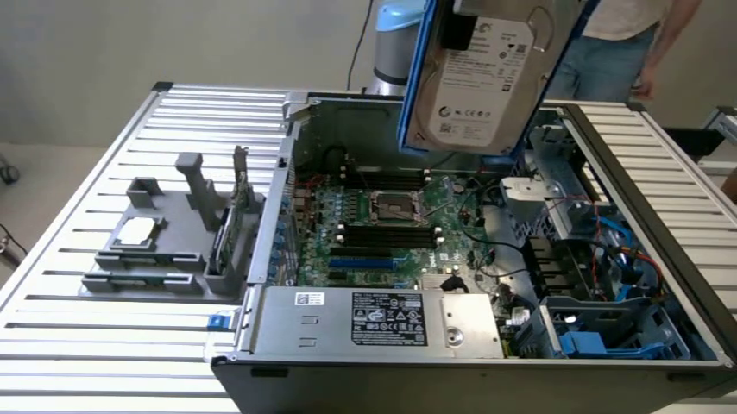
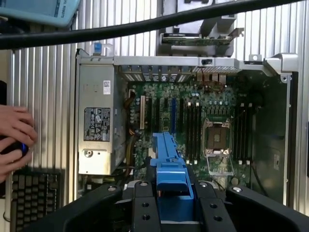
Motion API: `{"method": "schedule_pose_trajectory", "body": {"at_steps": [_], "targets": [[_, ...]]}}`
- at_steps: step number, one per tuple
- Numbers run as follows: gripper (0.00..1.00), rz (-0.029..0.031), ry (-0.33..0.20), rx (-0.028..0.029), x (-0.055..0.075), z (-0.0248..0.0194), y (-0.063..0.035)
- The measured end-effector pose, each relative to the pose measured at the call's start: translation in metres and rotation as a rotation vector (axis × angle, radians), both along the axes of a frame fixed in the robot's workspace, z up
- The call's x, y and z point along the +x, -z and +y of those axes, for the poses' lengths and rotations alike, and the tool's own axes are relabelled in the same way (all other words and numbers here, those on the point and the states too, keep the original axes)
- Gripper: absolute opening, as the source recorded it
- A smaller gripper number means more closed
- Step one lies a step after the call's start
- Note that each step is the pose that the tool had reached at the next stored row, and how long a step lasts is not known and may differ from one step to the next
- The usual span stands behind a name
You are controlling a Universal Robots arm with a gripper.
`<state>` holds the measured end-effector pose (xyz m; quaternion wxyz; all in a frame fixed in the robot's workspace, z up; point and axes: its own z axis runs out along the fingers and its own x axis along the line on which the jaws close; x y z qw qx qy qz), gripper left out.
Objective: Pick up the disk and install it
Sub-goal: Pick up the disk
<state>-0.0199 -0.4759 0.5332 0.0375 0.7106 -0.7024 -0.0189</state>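
The gripper [image 2: 170,186] is roughly half closed, fingers [image 2: 145,198] pinching the blue carrier edge of the disk [image 1: 484,78], which hangs tilted at the upper middle of the exterior view, over the open computer case [image 1: 461,388]. I'd say go slow, square it to the blue drive bay [image 1: 588,343] at lower right and dodge the loose cables [image 1: 627,259]. Exterior view gives you the label face and that bay, while the wrist view gives the actual grip, plus a person's hand [image 2: 14,140] by a keyboard [image 2: 34,193].

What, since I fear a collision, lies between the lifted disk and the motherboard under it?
Only bare air: the exterior view shows the disk hanging above the motherboard, nothing between them.
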Motion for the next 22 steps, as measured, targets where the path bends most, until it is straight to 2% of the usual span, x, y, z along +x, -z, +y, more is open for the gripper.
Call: {"method": "schedule_pose_trajectory", "body": {"at_steps": [5,9,11,22], "targets": [[0.33,-0.0011,0.000,0.0008,0.021,-0.0073,0.0014],[0.33,-0.0090,0.000,0.0015,0.037,-0.0118,0.0022],[0.33,-0.0095,0.000,0.0019,0.044,-0.0150,0.0026],[0.33,-0.0095,0.000,0.0021,0.065,-0.0418,0.0072]]}}
